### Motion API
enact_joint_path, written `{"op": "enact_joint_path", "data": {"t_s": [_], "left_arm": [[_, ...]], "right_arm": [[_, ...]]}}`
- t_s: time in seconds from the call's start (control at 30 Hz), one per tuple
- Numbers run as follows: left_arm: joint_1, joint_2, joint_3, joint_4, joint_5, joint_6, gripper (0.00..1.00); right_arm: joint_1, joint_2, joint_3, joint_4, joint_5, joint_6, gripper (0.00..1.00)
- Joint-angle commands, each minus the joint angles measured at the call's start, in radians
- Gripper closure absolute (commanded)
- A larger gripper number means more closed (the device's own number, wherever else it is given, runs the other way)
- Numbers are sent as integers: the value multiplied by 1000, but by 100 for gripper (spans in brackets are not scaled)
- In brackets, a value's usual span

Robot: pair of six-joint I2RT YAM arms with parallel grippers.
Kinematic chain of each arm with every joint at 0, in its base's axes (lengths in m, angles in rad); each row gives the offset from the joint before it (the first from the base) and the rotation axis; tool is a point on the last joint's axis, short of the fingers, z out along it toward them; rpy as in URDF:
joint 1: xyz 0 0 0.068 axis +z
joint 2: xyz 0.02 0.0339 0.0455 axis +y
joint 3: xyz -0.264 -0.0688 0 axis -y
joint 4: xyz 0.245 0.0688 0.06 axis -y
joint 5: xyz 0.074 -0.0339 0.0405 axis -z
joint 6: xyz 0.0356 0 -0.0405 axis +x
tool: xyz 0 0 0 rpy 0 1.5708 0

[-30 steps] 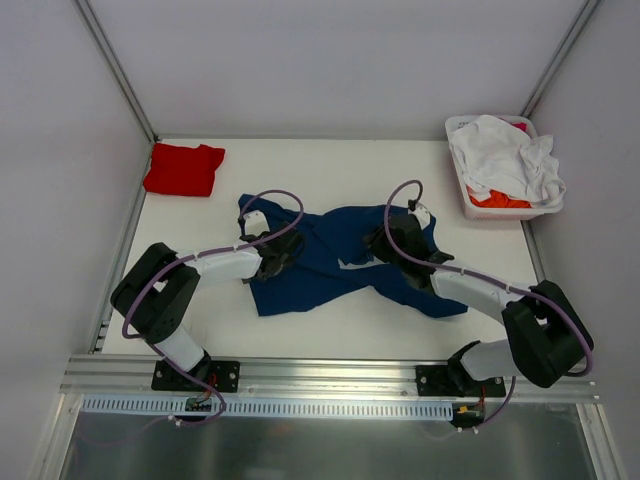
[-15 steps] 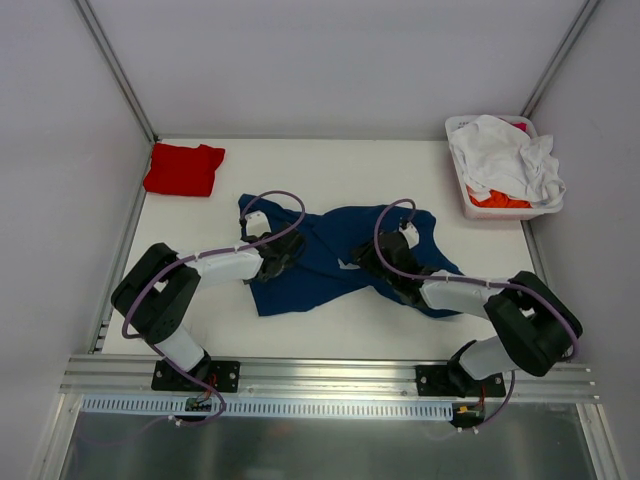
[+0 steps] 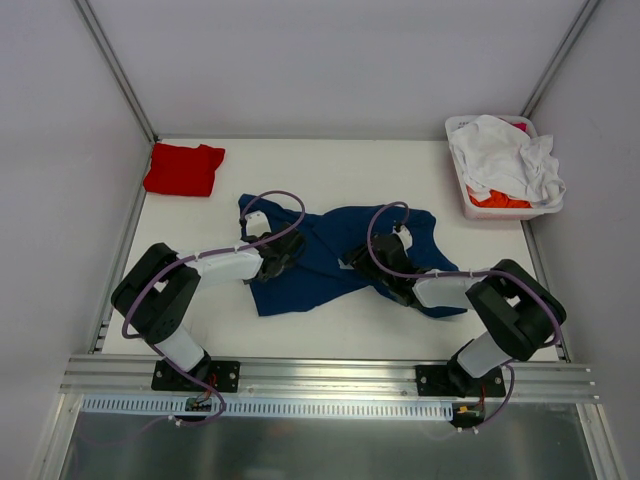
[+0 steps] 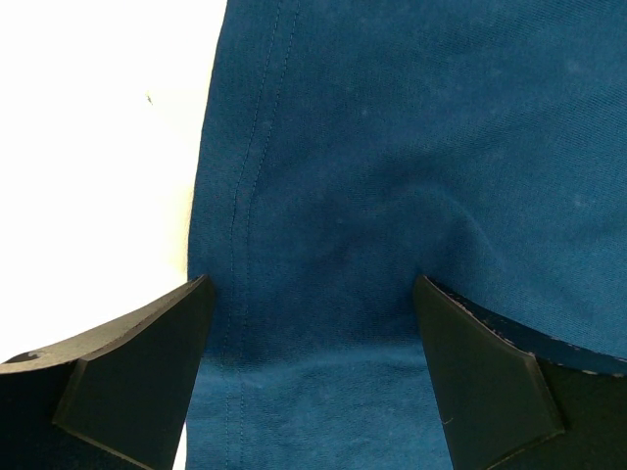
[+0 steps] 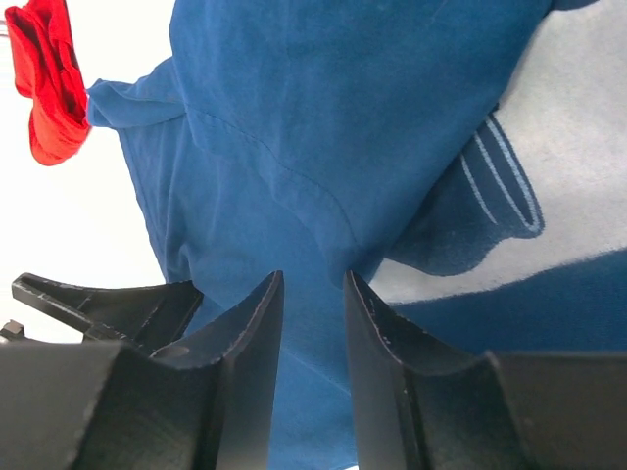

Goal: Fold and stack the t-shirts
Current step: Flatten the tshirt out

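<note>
Item, navy t-shirt [image 3: 335, 262]: it lies spread but rumpled on the table [image 3: 400, 170], not yet folded, under and between both sets of fingers. In the right wrist view its pale print [image 5: 573, 147] shows beyond and to one side of the fingertips. Item, red t-shirt [image 3: 183, 168]: folded into a compact block, well apart from both grippers and far beyond the left fingertips. You can count it as done and as the likely base of the stack. Item, white t-shirt [image 3: 505, 150] heaped over an orange t-shirt [image 3: 500, 200] in the basket [image 3: 480, 213]: both unfolded, and off beyond the right arm. By this tally, one tee is finished, one is in hand, and at least two are waiting. Item, left gripper [image 4: 312, 286]: your fingers stand wide apart, low over the navy cloth and gripping nothing, with a stitched seam [image 4: 240, 196] running just inside one finger. The left arm reaches in low across the table with its wrist pitched down. Item, right gripper [image 5: 312, 278]: the fingers are drawn narrow with a slim gap, and nothing shows pinched between them. They hover over navy cloth beside the print, the forearm lying low and pointing toward the left gripper.
</note>
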Motion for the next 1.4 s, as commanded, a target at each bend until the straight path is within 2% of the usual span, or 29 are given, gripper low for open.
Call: {"op": "enact_joint_path", "data": {"t_s": [0.0,0.43,1.17,1.27,1.33,1.37], "left_arm": [[-11,26,-20,-75,48,5,15],[-13,26,-23,-75,48,2,16],[-13,2,-40,-76,38,11,15],[-13,0,-40,-75,34,12,15],[-13,2,-42,-75,34,14,16],[-13,3,-42,-75,34,14,15]], "right_arm": [[2,-3,-4,58,-8,14,66],[4,-14,-59,82,7,28,65],[-25,127,47,124,-42,-35,67],[-31,138,61,125,-47,-46,77],[-34,141,62,125,-50,-46,93],[-36,142,62,127,-51,-47,97]]}}
